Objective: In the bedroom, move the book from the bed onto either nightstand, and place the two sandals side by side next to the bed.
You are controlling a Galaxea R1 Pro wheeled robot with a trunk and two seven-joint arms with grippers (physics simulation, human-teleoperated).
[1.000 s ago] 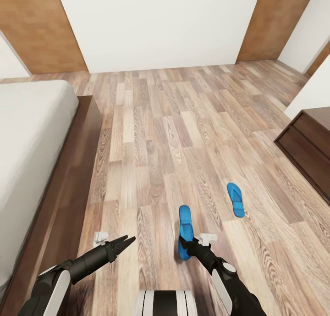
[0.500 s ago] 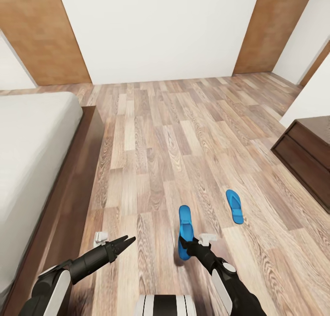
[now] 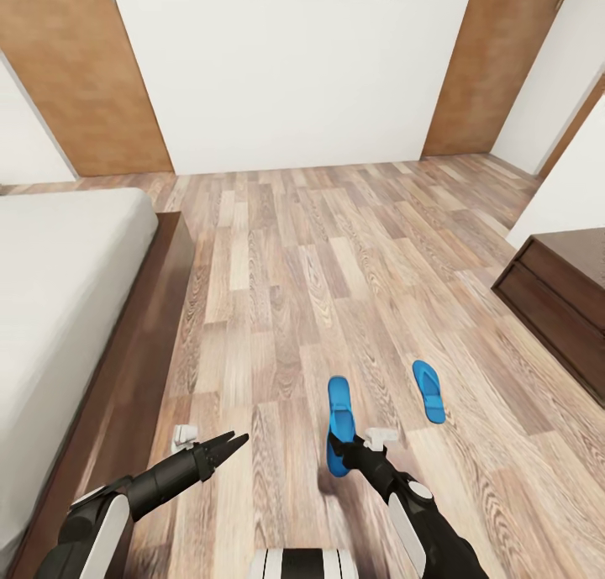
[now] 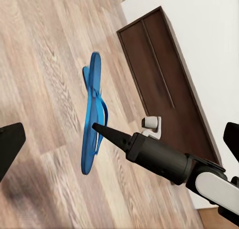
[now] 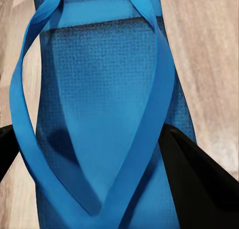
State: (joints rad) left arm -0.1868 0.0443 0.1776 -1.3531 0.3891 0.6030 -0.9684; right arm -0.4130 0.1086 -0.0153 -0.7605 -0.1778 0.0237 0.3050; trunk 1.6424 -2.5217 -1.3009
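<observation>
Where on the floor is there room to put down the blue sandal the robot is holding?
The held sandal is in the right gripper. Bare planks lie between it and the bed, ahead of the left gripper. It is tighter toward the other sandal and the dark cabinet.

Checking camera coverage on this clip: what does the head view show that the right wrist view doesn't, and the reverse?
Head view alone: the bed, the dark cabinet, a second sandal lying on the floor, the left gripper empty.

Right wrist view alone: the woven texture of the held sandal's sole and its straps, close up, with dark fingers on both sides.

Both: the held sandal in the right gripper, over wood planks.
</observation>
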